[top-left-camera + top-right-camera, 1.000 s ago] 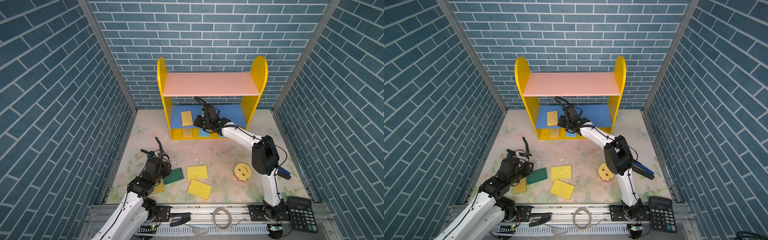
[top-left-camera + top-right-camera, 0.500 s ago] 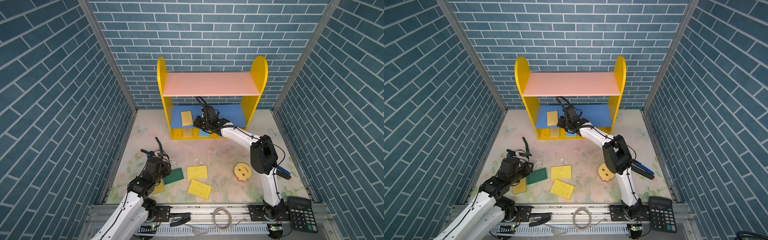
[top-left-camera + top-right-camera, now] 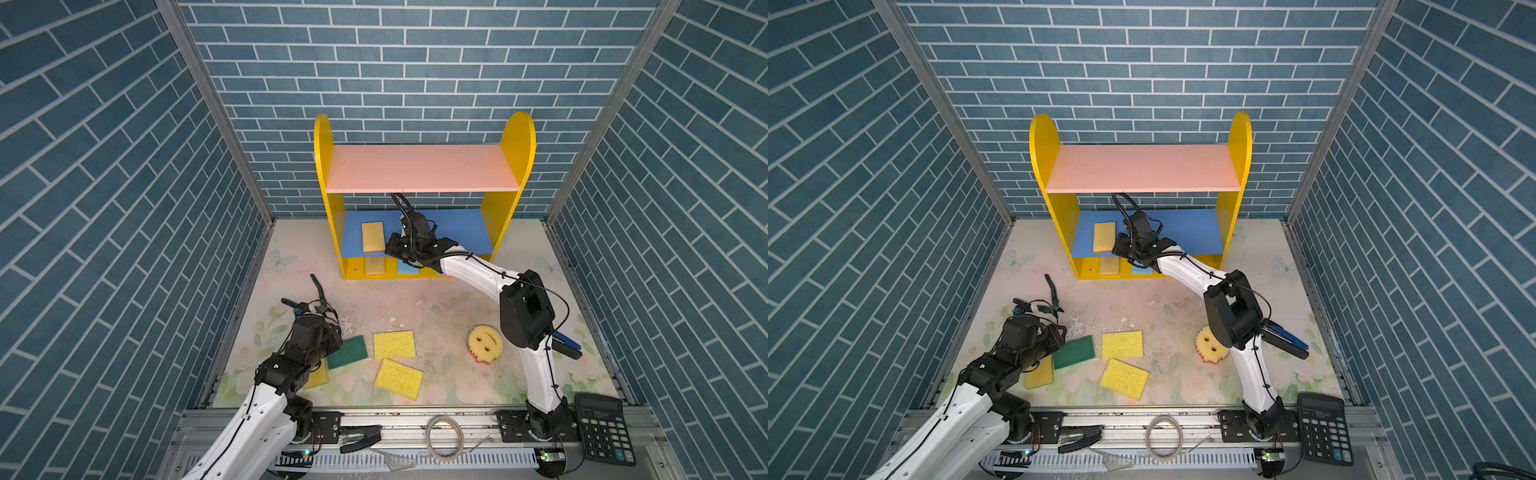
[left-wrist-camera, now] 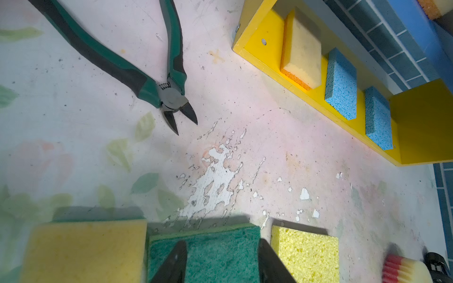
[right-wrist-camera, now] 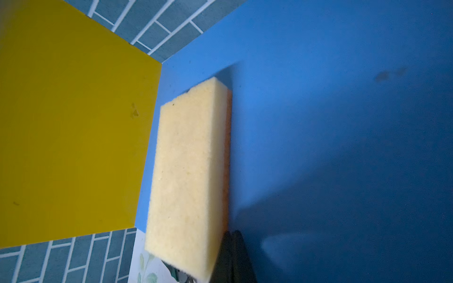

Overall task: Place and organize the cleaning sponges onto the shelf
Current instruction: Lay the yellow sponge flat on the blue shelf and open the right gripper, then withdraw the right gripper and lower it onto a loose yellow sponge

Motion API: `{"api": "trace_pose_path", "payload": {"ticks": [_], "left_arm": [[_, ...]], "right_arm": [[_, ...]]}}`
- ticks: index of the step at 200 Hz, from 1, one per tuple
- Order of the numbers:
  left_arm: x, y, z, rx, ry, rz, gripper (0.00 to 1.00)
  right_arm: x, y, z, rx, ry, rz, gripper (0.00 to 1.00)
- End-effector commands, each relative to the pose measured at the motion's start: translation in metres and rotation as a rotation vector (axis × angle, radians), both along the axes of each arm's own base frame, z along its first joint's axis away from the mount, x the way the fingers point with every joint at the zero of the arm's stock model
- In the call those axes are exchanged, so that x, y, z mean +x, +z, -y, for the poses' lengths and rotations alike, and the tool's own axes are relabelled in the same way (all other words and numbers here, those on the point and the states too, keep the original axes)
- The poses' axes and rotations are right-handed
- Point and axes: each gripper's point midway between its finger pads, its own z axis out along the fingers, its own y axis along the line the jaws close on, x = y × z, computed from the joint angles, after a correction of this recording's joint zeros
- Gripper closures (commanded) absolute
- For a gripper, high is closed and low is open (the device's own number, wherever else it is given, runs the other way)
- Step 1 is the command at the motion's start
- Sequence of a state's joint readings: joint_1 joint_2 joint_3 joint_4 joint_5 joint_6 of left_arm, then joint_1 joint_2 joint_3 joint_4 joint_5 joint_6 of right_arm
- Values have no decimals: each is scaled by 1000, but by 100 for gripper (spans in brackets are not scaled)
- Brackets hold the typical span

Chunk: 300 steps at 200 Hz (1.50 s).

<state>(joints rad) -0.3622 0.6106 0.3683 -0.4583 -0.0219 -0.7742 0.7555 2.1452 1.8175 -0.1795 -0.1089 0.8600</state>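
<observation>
The shelf (image 3: 419, 168) stands at the back, and a tan sponge (image 3: 372, 236) lies at the left of its blue middle board. My right gripper (image 5: 232, 239) is shut and empty, its tips against that tan sponge (image 5: 188, 171) at its near end. On the yellow base sit a tan sponge (image 4: 302, 58) and two blue ones (image 4: 340, 83). My left gripper (image 4: 221, 259) hangs open just over the green-topped sponge (image 4: 215, 250), fingers apart above it. On the floor lie two yellow sponges (image 3: 394, 344), a yellow-orange one (image 3: 318, 376) partly under my left arm, and the smiley sponge (image 3: 484, 343).
Green-handled cutting pliers (image 3: 318, 286) lie on the floor ahead of my left gripper. A black calculator (image 3: 604, 428) and a cable coil (image 3: 444, 436) sit on the front rail. Brick-pattern walls close in both sides and the back.
My right arm has edged slightly to the left beside the tan sponge on the blue board. The left arm and the sponges have not moved.
</observation>
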Motion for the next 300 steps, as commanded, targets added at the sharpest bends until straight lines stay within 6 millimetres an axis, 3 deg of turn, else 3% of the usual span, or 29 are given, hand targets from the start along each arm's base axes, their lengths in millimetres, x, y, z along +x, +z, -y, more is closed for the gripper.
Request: {"api": "trace_pose_path", "payload": {"ticks": [1, 68, 99, 132, 164, 198, 219, 237, 257, 300], "left_arm": [[-2, -4, -4, 17, 8, -6, 52], [-4, -4, -4, 7, 12, -4, 52], [-4, -3, -5, 9, 16, -2, 51], [0, 5, -8, 34, 20, 15, 48], [10, 29, -17, 122, 23, 72, 48], [21, 70, -41, 238, 100, 184, 42], [28, 82, -43, 228, 134, 229, 32], [36, 88, -35, 197, 123, 248, 31], [50, 89, -23, 172, 91, 240, 29], [78, 95, -4, 87, 83, 269, 24]], "right_arm": [[-2, -13, -4, -25, -1, -27, 100], [-6, -13, -1, -46, 8, -20, 100], [-4, -5, 19, -81, -32, 19, 100], [-14, 11, 43, -109, -58, 74, 100], [-42, 36, 62, -115, 2, 183, 100], [-93, 55, 90, -247, 156, 280, 100], [-130, 42, 97, -339, 303, 237, 100], [-166, 22, 99, -435, 453, 199, 77], [-201, -4, 104, -538, 577, 123, 65], [-243, -57, 101, -613, 682, 31, 64]]}}
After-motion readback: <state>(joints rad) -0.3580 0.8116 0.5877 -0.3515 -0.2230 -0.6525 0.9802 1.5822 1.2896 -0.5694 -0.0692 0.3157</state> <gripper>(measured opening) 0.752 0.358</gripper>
